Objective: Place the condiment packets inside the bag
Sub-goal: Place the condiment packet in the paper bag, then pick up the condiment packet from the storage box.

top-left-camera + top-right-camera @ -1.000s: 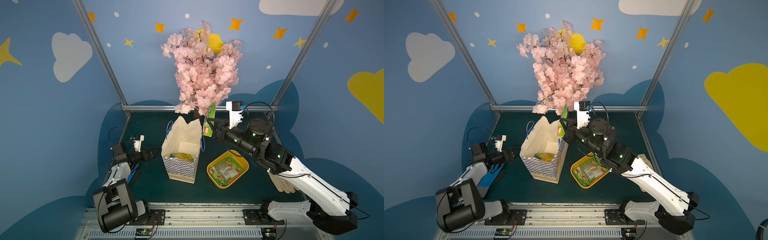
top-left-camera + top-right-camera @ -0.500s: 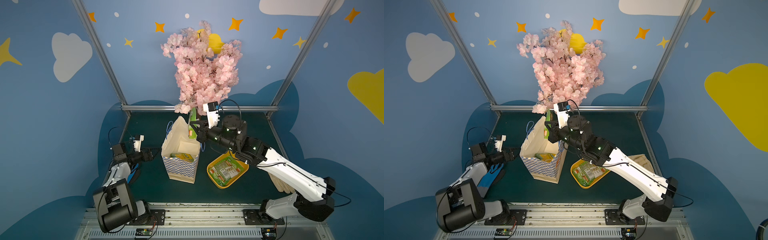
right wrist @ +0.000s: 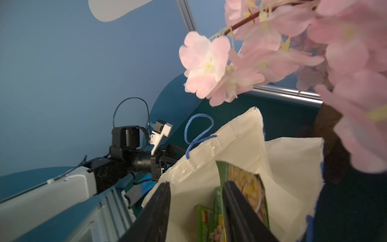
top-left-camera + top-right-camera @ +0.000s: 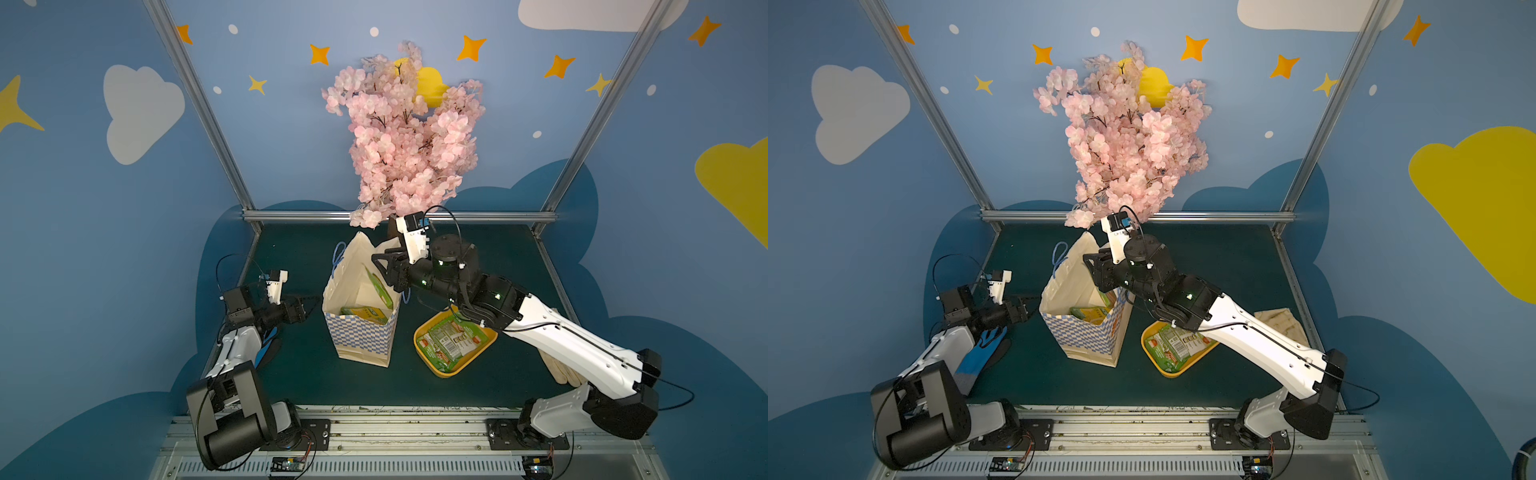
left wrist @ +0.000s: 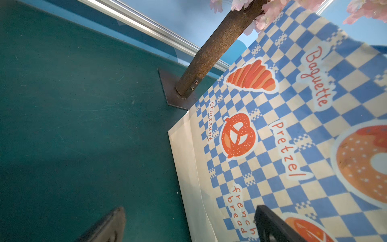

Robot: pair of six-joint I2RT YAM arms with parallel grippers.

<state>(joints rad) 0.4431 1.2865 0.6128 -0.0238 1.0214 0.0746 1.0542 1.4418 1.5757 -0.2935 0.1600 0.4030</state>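
R gripper sits over open mouth of blue-and-white checkered paper bag w/ orange pastry prints and cream inside. Bag stands upright on dark green table mat. R wrist view: R gripper jaws partway apart, cream bag lining and green packets in the gap, nothing gripped. Flat glossy green noodle-picture packet stands on edge inside bag, just behind one finger; contact w/ finger: cannot tell. In a top view same packet leans on inner wall. Second green packet lies flat at bag bottom. More green packets w/ red labels lie in yellow rectangular plastic tray on mat beside bag, partly hidden by R arm. L gripper low, just beside bag's left side wall. L wrist view: L gripper jaws wide, bag's corner fold in the gap, not clamped; touching or not: cannot tell. Pink artificial blossom tree behind bag. Blue glove on mat by L arm. Beige cloth beyond tray.
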